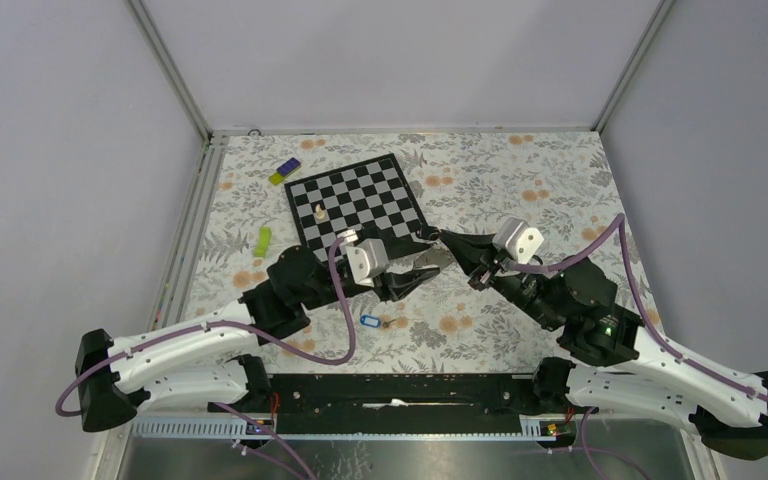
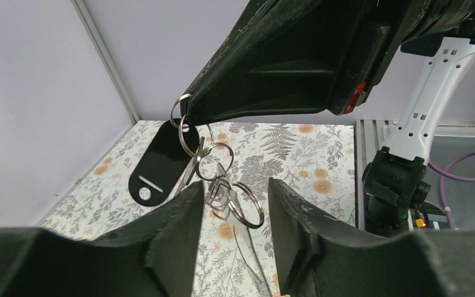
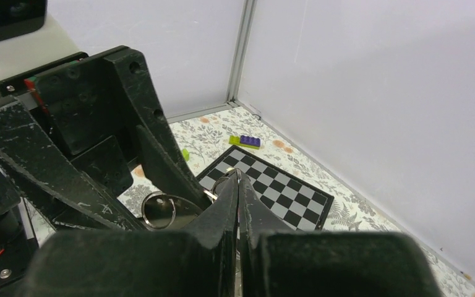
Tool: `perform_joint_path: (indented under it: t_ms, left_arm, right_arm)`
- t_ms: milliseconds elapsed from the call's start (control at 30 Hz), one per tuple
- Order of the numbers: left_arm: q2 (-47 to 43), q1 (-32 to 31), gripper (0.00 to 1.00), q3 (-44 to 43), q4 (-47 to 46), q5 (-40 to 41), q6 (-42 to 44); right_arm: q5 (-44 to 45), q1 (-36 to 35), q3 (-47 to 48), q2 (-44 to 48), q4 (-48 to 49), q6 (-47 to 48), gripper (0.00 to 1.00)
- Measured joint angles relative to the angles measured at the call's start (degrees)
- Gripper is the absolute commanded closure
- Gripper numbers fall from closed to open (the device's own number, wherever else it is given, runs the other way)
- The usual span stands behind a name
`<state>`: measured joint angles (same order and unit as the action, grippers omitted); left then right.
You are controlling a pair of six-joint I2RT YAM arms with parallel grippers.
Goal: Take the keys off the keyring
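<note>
While floral tablecloth (image 1: 520, 190) meets grey walls (image 1: 60, 150), right gripper (image 3: 237, 180) clamps the keyring (image 2: 174, 110), left gripper (image 2: 232, 189) gapes.

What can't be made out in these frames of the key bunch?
- Key count: in the left wrist view the keys overlap each other; the top view shows them too small.
- Right wrist view: the right gripper hides what hangs under the keyring.
- Top view: the blue tag is too small to show any ring.

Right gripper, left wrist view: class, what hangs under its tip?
Linked wire rings hang from the shut right gripper, bearing a black oval tag and small silvery keys. The gripper covers where the top ring is pinched.
</note>
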<state>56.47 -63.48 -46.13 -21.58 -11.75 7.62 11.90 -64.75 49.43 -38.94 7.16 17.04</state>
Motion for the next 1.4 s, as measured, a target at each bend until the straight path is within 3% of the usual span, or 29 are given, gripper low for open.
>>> perform_joint_path:
  t_ms: [200, 267, 300, 367, 567, 667, 967, 1200, 1400]
  left_arm:
    - [0.0, 0.0, 0.91, 0.57, -1.29, 0.55, -1.03]
    - [0.0, 0.0, 0.95, 0.57, -1.42, 0.66, -1.27]
    - [0.0, 0.0, 0.93, 0.57, -1.66, 0.63, -1.44]
    - [0.02, -0.02, 0.78, 0.57, -1.81, 0.66, -1.53]
    - [0.04, 0.0, 0.57, 0.57, -2.75, 0.46, -2.08]
    - [0.59, -0.02, 0.57, 0.57, -3.78, 0.13, -2.34]
    - [3.67, 0.0, 0.75, 0.5, -4.31, -0.28, -2.99]
    - [5.81, 0.0, 0.62, -1.27, -3.28, 0.63, -3.19]
    - [6.78, 0.0, 0.61, -3.02, -0.96, 2.4, -3.17]
  right_arm:
    - [1.73, 0.0, -0.52, 0.0, 0.07, 0.0, 1.0]
    - [2.38, 0.0, -0.59, -0.04, 0.04, -0.02, 1.0]
    - [2.62, 0.0, -0.66, -0.07, 0.09, -0.02, 1.0]
    - [3.08, 0.0, -0.76, -0.07, 0.39, -0.02, 1.0]
    - [4.9, 0.0, -1.03, -0.09, 0.92, -0.59, 1.0]
    - [5.35, 0.0, -1.25, -0.09, 0.98, -0.9, 1.0]
    - [5.6, 0.0, -1.53, -0.33, 0.94, -1.92, 1.0]
    - [6.54, 0.0, -2.03, -0.35, 0.92, -1.97, 1.0]
    - [7.78, 0.0, -2.12, -0.79, 0.96, -1.9, 1.0]
